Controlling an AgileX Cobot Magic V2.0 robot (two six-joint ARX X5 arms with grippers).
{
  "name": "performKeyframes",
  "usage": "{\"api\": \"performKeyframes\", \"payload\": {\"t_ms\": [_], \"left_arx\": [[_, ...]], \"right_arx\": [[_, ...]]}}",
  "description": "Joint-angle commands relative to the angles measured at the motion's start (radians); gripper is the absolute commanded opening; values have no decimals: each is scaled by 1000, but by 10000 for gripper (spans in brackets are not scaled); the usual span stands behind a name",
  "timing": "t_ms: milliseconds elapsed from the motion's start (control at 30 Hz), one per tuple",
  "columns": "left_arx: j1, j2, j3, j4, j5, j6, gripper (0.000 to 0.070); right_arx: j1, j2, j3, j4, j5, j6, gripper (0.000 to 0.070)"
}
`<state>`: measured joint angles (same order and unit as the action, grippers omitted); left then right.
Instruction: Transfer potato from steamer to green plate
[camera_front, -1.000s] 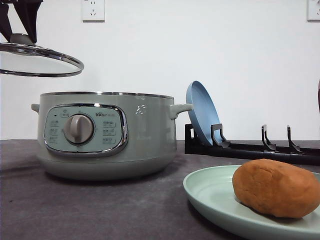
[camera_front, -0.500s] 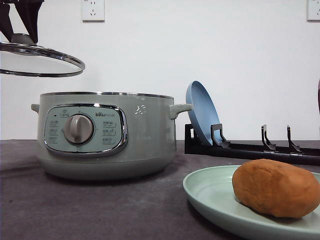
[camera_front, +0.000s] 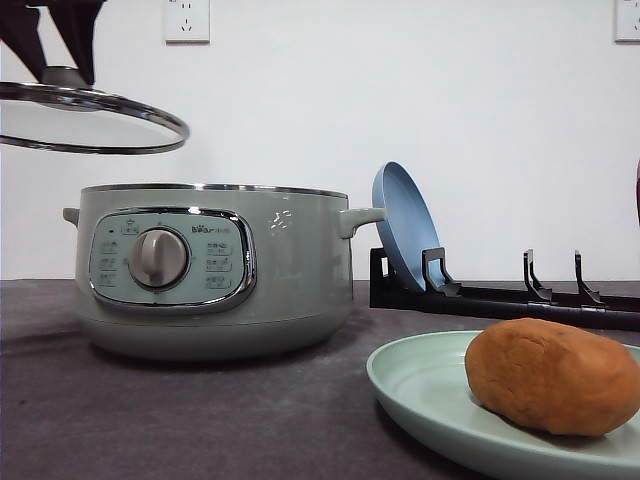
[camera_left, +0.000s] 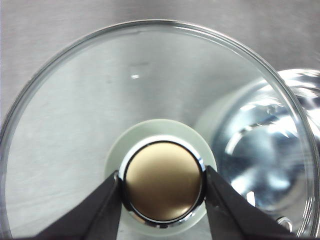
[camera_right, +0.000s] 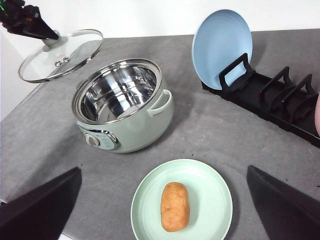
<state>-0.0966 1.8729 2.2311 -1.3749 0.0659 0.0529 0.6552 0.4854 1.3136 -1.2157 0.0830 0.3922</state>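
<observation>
Potato (camera_right: 175, 206) on green plate (camera_right: 210, 185), clear of right jaws.

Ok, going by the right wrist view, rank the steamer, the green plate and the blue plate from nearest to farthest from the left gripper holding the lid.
1. The steamer, just beside and below the left gripper, which is shut on the glass lid.
2. The green plate, toward the near table edge, with the potato on it.
3. The blue plate, upright in the black rack on the far side.

The steamer (camera_right: 122, 105) stands open-mouthed, its glass lid (camera_right: 61, 54) held aloft off to one side.
</observation>
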Motion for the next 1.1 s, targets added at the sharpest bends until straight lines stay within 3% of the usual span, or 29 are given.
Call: {"api": "performKeyframes", "payload": {"t_ms": [0,567,1067], "left_arx": [[-30,-2,46,15,5,-8,3],[-311,-2,45,9,5,1,3],[-362,-2,-33,33,5,1,3]], "right_arx": [[8,3,14,10,3,5,669],[8,3,14,9,4,4,669],[8,3,14,4,4,-1,669]]}}
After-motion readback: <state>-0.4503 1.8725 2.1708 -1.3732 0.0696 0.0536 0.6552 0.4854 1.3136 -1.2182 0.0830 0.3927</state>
